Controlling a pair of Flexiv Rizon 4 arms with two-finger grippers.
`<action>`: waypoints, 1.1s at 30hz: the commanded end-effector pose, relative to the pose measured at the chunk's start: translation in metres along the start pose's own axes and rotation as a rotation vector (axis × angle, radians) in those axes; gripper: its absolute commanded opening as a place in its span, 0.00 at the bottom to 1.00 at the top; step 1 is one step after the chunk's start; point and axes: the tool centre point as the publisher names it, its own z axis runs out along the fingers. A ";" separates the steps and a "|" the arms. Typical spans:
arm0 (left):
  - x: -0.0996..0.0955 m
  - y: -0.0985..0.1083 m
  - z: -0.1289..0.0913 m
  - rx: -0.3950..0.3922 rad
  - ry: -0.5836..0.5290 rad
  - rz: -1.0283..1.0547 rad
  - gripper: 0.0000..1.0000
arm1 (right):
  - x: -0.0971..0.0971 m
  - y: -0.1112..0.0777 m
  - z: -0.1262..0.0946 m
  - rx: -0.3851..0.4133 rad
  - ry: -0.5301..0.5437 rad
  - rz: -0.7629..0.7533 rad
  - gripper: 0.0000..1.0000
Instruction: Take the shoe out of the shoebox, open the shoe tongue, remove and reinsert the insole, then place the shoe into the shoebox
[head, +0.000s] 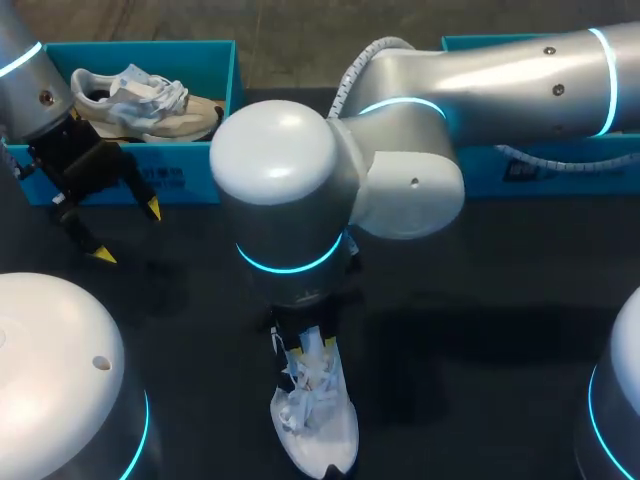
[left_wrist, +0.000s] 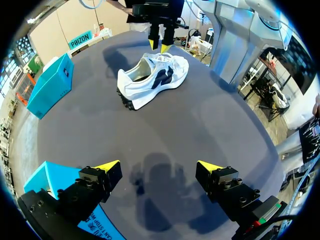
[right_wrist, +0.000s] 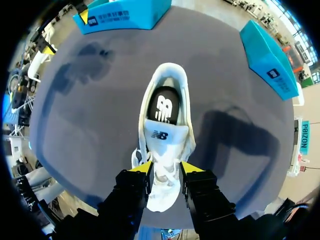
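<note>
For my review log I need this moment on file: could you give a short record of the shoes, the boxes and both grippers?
on table: white shoe standing on its sole on the dark table, insole visible inside
in box: second shoe lying in the blue shoebox, far left
other box: other blue box, far right
left gripper: open, empty, above bare table by the shoebox
right gripper: directly over the white shoe's laces; grasp unclear

Robotics lab: a silver left arm (head: 30, 70) and right arm (head: 500, 70), their joints ringed with blue light, hang over a dark tabletop (left_wrist: 215, 130), with a teal shoebox (head: 185, 180) just beside the left tool (head: 127, 233).
</note>
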 end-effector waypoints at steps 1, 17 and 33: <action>0.000 0.000 0.000 -0.002 0.001 0.000 1.00 | 0.001 0.012 0.016 0.017 0.019 -0.009 0.33; 0.000 0.000 0.000 -0.002 0.001 0.000 1.00 | 0.001 0.020 0.001 -0.009 0.018 -0.075 0.39; 0.000 0.000 0.000 -0.002 0.001 0.000 1.00 | -0.004 0.048 -0.058 -0.092 -0.018 -0.825 1.00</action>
